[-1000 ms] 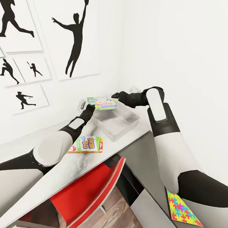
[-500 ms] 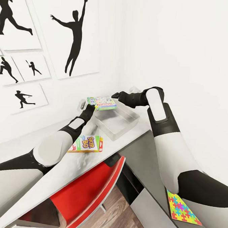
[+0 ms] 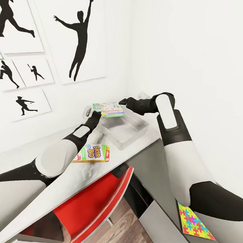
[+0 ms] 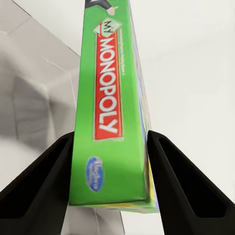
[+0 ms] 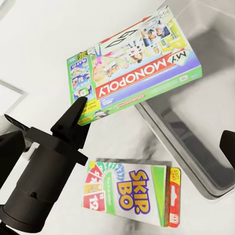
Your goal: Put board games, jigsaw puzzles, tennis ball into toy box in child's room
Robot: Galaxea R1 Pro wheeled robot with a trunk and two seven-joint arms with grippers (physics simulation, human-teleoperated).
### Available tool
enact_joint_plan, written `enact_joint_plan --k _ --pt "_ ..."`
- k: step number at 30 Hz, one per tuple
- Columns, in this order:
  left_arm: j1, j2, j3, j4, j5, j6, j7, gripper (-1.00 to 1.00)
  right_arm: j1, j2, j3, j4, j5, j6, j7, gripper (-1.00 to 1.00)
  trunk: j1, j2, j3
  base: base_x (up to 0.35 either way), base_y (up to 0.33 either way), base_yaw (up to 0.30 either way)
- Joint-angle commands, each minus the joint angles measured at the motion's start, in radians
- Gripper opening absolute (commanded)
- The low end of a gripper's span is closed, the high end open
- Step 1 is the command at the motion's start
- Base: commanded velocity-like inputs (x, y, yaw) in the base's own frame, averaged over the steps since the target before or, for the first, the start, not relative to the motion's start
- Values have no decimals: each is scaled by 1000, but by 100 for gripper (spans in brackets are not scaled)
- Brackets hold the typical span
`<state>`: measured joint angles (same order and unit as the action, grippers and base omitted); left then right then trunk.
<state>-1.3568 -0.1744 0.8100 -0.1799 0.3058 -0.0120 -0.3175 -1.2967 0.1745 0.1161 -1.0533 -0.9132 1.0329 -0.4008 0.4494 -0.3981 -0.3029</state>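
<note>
Green Monopoly box point(image 3: 109, 109) | clamped in left tool point(image 3: 94, 114) | above toy box point(image 3: 125, 130)

Monopoly box point(image 3: 108, 109): green-edged flat game box, clamped by one short edge between both fingers of the left tool point(image 3: 94, 115), held level in the air, reaching out from the tool above the near end of the toy box.
Toy box point(image 3: 129, 133): shallow pale grey bin on the counter point(image 3: 71, 183), below and beyond the left tool.
Skip-Bo box point(image 3: 92, 154): flat on the counter, face up, behind the left tool, beside its arm.
Jigsaw puzzle point(image 3: 194, 222): thin multicolour sheet, flat, well apart from both tools.
</note>
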Motion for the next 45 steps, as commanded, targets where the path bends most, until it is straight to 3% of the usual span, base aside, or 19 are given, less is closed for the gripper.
enact_joint_plan --k 1,34,45 --pt "-1 0 0 0 4 -2 0 -100 -1 0 1 -1 -10 2 -10 100 1 -2 -2 0 0 0" --pt "-1 0 -2 -1 4 -48 0 -100 -1 0 0 2 -9 3 -10 100 1 -2 -2 13 0 -1" --pt "-1 0 -3 -1 4 -48 0 -100 -1 0 -1 3 -9 4 -10 100 1 -2 -14 0 0 -69"
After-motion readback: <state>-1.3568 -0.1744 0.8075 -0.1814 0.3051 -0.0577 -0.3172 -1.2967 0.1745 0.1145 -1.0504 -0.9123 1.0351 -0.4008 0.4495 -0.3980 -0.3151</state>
